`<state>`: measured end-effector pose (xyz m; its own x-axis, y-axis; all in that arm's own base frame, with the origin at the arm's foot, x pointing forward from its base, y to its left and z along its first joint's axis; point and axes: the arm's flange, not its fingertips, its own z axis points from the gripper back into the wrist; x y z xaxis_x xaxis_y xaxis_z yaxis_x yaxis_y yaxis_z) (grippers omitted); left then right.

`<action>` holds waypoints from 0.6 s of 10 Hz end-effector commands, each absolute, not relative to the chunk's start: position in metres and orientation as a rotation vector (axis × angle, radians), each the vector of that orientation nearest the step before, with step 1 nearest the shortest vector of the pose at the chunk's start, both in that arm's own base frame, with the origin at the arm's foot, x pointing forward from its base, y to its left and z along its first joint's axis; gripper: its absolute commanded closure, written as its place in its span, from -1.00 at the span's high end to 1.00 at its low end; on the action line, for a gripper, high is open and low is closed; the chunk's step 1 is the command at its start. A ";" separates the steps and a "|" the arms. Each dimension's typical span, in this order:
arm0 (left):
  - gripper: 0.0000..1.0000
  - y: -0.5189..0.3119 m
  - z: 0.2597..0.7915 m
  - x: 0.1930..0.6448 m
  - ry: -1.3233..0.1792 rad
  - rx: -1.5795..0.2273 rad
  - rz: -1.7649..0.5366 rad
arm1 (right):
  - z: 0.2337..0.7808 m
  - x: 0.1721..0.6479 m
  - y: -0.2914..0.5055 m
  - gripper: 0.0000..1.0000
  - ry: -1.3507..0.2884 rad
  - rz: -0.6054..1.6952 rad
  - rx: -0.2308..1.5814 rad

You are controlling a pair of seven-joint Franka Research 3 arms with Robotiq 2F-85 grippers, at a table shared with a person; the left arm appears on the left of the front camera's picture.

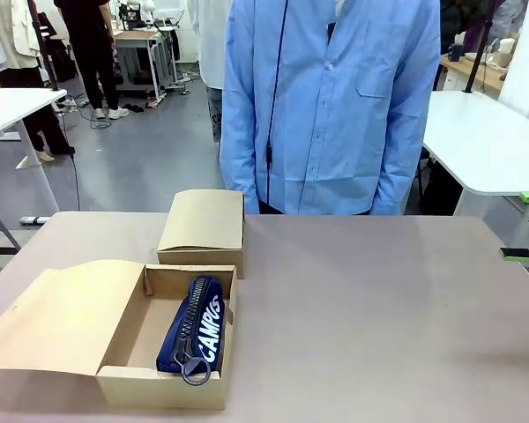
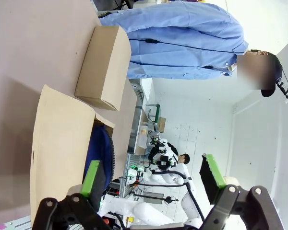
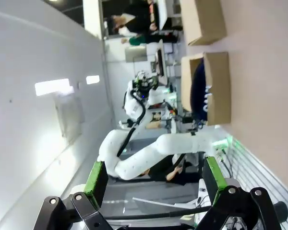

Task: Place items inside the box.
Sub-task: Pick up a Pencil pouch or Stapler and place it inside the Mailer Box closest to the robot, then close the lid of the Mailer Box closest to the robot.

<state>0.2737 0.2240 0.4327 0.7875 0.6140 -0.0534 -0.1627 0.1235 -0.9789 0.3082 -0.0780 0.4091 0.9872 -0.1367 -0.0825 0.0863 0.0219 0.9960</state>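
Observation:
The box (image 1: 37, 326) lies open at the table's near left, its flap lid folded out to the left. A navy zip pouch (image 1: 194, 326) with white lettering lies inside it, along the right wall. In the left wrist view the box (image 2: 62, 143) and the pouch (image 2: 102, 148) sit just beyond my left gripper (image 2: 151, 175), which is open with nothing between its fingers. My right gripper (image 3: 155, 176) is open and empty too, far from the box (image 3: 217, 86) and the pouch (image 3: 198, 91). One of its green pads (image 1: 515, 254) shows at the table's right edge.
A smaller shut cardboard box (image 1: 203, 225) stands right behind the open one. A person in a blue shirt (image 1: 331, 106) stands at the far side, arms down. The middle and right of the brown table (image 1: 379, 317) are bare.

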 end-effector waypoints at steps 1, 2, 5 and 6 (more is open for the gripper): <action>1.00 0.224 0.433 0.271 -0.418 -1.339 0.570 | 0.411 0.308 -0.079 1.00 -0.014 -0.147 1.573; 1.00 0.224 0.433 0.271 -0.418 -1.339 0.570 | 0.411 0.308 -0.079 1.00 -0.014 -0.147 1.573; 1.00 0.224 0.433 0.271 -0.418 -1.339 0.570 | 0.411 0.308 -0.079 1.00 -0.014 -0.147 1.573; 1.00 0.224 0.433 0.271 -0.418 -1.339 0.570 | 0.411 0.308 -0.079 1.00 -0.014 -0.147 1.573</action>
<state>0.2737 0.2240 0.4327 0.7875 0.6139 -0.0533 -0.1626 0.1236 -0.9789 0.3069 -0.0763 0.4081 0.9898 -0.1043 -0.0975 0.0970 -0.0103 0.9952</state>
